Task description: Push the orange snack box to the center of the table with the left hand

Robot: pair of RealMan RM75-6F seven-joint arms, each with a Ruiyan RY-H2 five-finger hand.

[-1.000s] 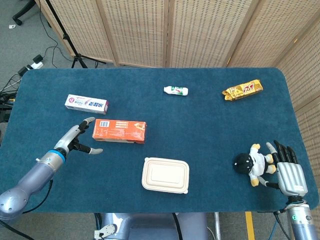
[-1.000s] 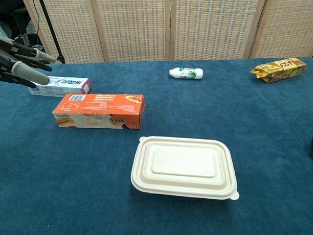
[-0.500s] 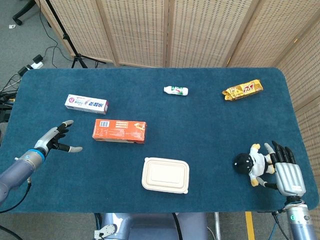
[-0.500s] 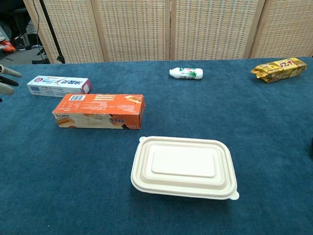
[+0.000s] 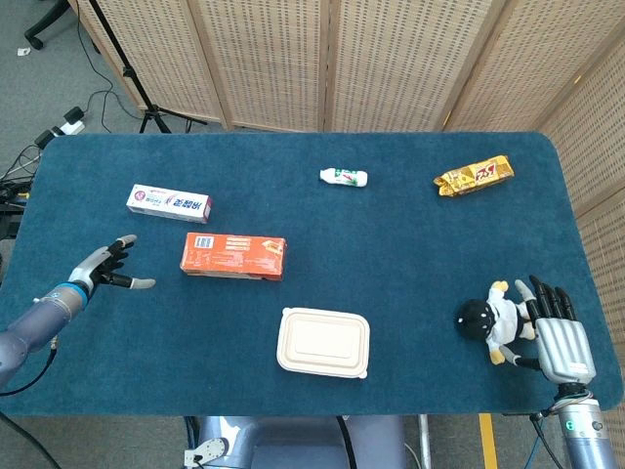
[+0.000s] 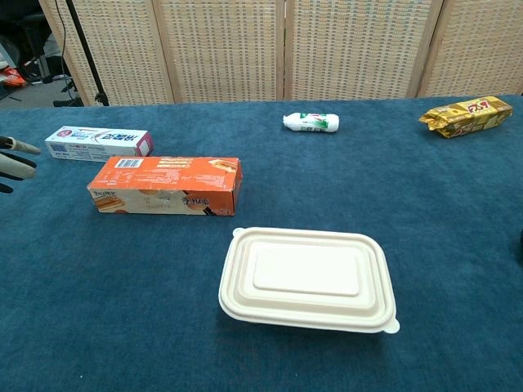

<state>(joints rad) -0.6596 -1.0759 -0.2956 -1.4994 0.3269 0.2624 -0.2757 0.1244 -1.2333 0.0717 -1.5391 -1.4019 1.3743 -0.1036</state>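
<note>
Orange box (image 5: 233, 255) lies left of bench centre, untouched. Left hand (image 5: 102, 271) at its 9 o'clock, apart, fingers spread, empty: placed to shove rightward. Right hand (image 5: 560, 327) open beside doll (image 5: 493, 319).

Ahead of you, a row of tall folding screens (image 5: 391, 59) with pale woven panels in light wood frames closes off the back of the room. In front of them stands a table (image 5: 410, 254) with rounded corners, covered in dark blue cloth. At your upper left, grey floor (image 5: 59, 68) shows, with black cables (image 5: 93, 98), a black stand leg (image 5: 127, 68) and a white power strip (image 5: 70, 124). The light is even and soft.
</note>
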